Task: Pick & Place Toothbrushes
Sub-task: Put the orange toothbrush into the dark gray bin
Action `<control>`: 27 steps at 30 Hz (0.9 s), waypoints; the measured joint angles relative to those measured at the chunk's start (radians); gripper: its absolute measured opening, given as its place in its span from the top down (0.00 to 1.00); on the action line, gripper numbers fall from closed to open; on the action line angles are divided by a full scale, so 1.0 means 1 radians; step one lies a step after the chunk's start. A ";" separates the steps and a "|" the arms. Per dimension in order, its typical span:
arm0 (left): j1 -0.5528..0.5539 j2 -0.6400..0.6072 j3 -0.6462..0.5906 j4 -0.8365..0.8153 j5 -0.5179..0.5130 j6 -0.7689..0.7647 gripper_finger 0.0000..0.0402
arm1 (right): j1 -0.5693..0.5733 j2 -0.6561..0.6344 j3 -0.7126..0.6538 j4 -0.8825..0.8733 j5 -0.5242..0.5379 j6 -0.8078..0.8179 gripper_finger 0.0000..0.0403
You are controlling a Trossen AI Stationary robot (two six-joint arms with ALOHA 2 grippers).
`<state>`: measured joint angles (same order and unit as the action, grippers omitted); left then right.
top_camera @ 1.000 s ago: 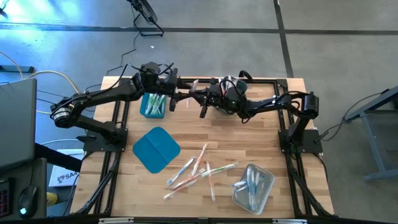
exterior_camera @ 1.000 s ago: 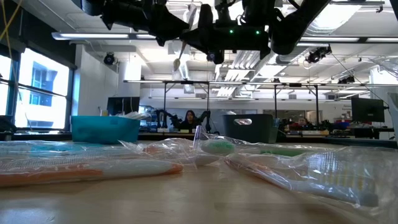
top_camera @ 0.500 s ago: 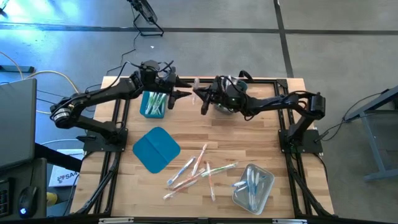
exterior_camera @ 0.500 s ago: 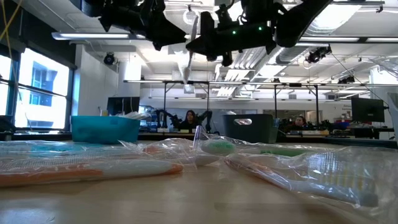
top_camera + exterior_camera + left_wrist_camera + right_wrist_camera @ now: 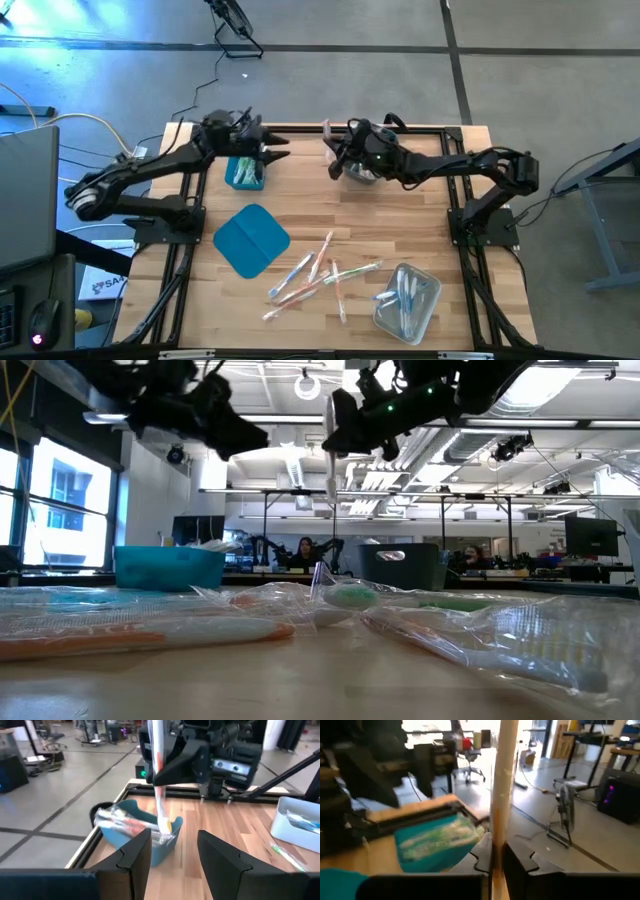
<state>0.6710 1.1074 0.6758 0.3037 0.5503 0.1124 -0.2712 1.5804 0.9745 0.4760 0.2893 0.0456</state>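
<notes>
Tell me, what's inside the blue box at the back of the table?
The teal bin holds wrapped toothbrushes, piled to its rim. How many lie underneath, and its bottom, are covered.

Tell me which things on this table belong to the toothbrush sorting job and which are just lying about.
Job: held toothbrush in shut right gripper; open left gripper; loose toothbrushes; teal bin; clear bin; grey bin.
Lying about: teal lid.

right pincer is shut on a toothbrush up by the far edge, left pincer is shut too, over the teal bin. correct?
Not quite: the left pincer is open, not shut, and holds nothing; the left wrist view shows its fingers standing apart. The rest holds: the right pincer is shut on a toothbrush near the table's far edge, and the left pincer hangs over the teal bin in the high view.
</notes>
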 joint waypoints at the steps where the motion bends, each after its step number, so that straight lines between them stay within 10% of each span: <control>1: 0.008 -0.030 -0.035 0.016 0.000 -0.011 0.61 | -0.005 -0.004 -0.001 -0.016 0.002 0.001 0.96; 15: 0.022 -0.427 -0.310 0.017 -0.001 -0.087 0.61 | -0.026 -0.145 -0.125 -0.078 0.225 0.083 0.96; 27: 0.023 -0.501 -0.320 -0.071 -0.001 -0.096 0.61 | -0.041 -0.218 -0.336 0.024 0.255 0.313 0.96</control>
<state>0.6937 0.6059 0.3557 0.2325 0.5491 0.0166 -0.3117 1.3620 0.6380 0.5002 0.5448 0.3591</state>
